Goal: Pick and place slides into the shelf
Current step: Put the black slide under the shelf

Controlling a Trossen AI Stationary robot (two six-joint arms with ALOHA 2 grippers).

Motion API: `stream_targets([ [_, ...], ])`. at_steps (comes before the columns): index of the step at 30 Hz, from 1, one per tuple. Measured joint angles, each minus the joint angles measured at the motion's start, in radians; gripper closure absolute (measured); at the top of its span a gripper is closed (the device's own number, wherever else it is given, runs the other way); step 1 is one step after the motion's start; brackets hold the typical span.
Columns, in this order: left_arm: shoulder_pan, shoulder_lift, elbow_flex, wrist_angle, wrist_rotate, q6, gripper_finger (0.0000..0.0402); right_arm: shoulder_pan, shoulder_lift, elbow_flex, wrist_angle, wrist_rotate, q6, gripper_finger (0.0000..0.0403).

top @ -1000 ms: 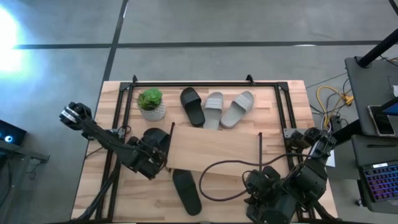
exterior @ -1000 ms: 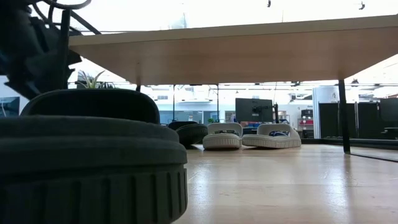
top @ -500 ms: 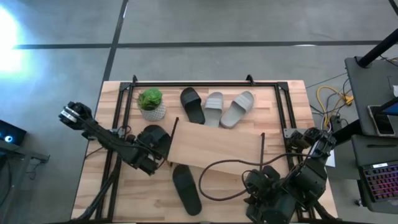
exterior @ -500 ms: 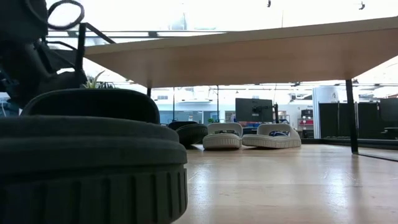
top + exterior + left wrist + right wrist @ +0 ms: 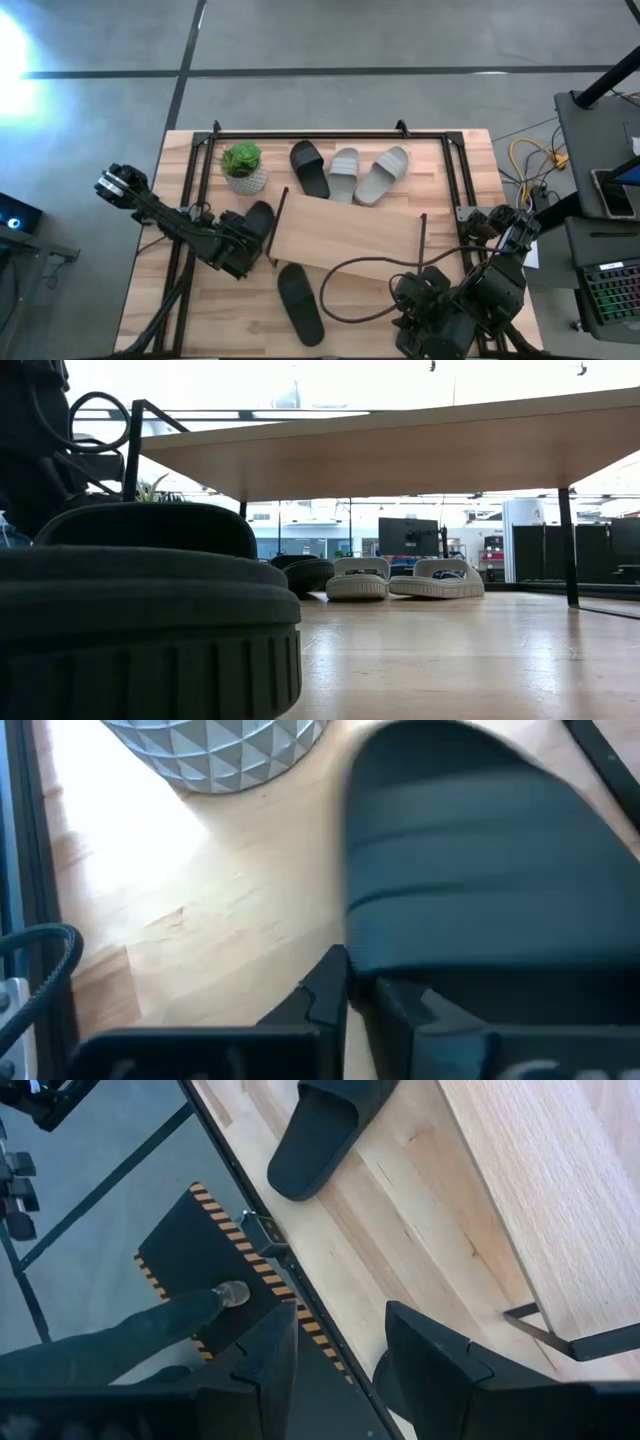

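Black slide (image 5: 256, 222) by the shelf's (image 5: 350, 238) left end, near the desk's left edge: left gripper (image 5: 243, 250) has just clenched on the side of its strap, so lifting comes next. Right gripper (image 5: 425, 312) waits parted at the near-right corner.

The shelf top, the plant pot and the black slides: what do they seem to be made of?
Shelf top: pale wood, matte, faint grain lines.
Plant pot: probably ceramic or plastic, white-grey with faceted triangles.
Black slides: likely moulded foam or rubber, matte and seamless; one has a ribbed sole edge.
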Motion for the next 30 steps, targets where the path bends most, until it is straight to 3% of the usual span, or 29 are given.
stream_targets([
  [10, -0.072, 0.0, 0.07, -0.044, 0.019, 0.029, 0.04, 0.0, 0.0, 0.0, 0.0, 0.0, -0.001, 0.0257],
  [20, -0.272, 0.007, 0.411, -0.39, -0.008, -0.074, 0.0401, 0.0, 0.0, 0.0, 0.0, 0.006, -0.013, 0.0257],
  [26, -0.339, 0.074, 0.591, -0.567, 0.173, -0.081, 0.0401, 0.0, 0.0, 0.0, 0.0, 0.008, -0.042, 0.0257],
  [30, -0.41, 0.134, 0.704, -0.556, 0.272, -0.097, 0.0401, 0.0, 0.0, 0.0, 0.0, 0.008, -0.046, 0.0257],
])
